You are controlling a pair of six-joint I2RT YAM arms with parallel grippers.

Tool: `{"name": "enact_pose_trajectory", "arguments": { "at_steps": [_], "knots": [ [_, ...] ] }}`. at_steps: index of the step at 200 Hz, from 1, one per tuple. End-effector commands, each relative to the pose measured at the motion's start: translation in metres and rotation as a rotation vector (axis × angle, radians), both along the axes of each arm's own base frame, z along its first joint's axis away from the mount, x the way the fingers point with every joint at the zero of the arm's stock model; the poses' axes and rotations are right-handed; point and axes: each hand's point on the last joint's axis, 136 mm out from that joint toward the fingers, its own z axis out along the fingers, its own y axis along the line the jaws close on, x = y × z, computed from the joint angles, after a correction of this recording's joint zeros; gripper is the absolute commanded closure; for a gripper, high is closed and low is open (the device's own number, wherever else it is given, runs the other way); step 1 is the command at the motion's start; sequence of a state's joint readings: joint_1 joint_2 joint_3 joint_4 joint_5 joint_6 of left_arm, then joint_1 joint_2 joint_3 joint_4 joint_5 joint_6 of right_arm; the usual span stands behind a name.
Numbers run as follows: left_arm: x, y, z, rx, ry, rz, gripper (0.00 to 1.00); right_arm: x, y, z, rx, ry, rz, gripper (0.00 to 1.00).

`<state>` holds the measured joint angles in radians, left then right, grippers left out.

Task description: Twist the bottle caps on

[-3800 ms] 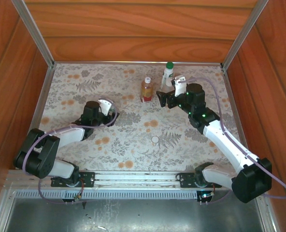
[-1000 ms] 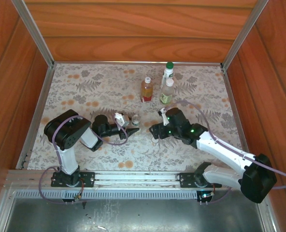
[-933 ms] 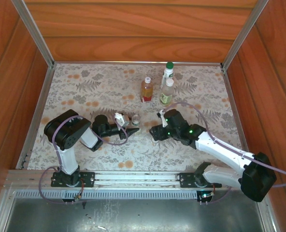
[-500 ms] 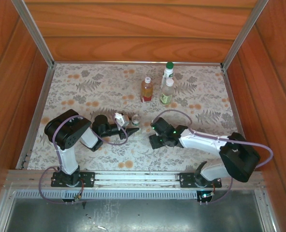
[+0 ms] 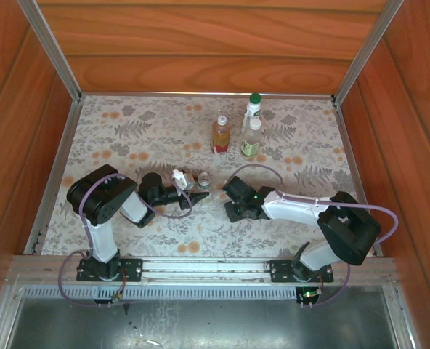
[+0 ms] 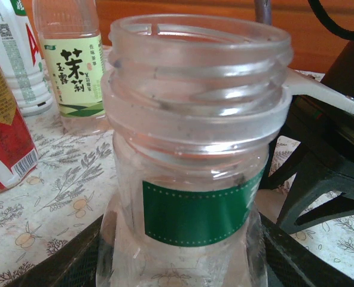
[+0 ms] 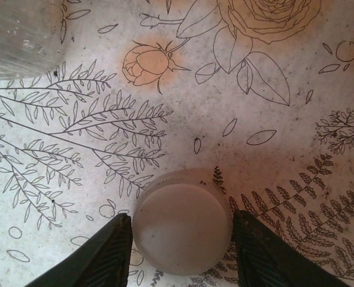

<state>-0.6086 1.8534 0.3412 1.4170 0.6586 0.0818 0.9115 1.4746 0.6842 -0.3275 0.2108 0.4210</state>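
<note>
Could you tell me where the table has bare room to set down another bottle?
The far-left cloth, between the left wall and the amber bottle, is bare, as is the strip right of the green-label bottle. The middle is crowded: the left gripper holds the tiny bottle, the right gripper flanks a white cap.

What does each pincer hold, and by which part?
The left pincer holds the small clear bottle by its lower body; the right pincer seemingly holds the white cap by its sides.
</note>
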Motion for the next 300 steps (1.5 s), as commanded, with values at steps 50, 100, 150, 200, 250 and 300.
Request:
{"name": "enact_pose_trajectory", "arguments": {
  "at_steps": [50,100,150,200,250,300],
  "knots": [
    [-0.002,-0.001,-0.005,0.011,0.002,-0.019,0.47,0.005,0.005,0.018,0.013,-0.036,-0.002,0.59],
    [-0.002,-0.001,-0.005,0.009,0.006,-0.02,0.47,0.002,0.004,0.056,0.057,-0.054,0.001,0.59],
    [-0.002,-0.002,-0.006,0.009,0.014,-0.022,0.47,0.01,0.029,0.119,0.17,-0.115,0.065,0.59],
    [-0.002,-0.002,-0.007,0.01,0.023,-0.027,0.47,0.021,0.068,0.173,0.31,-0.182,0.175,0.59],
    [-0.003,-0.002,-0.007,0.009,0.025,-0.029,0.47,0.029,0.088,0.183,0.282,-0.173,0.253,0.59],
    [-0.003,-0.002,-0.007,0.012,0.017,-0.026,0.47,0.033,0.096,0.171,0.241,-0.134,0.279,0.59]
  ]
}}
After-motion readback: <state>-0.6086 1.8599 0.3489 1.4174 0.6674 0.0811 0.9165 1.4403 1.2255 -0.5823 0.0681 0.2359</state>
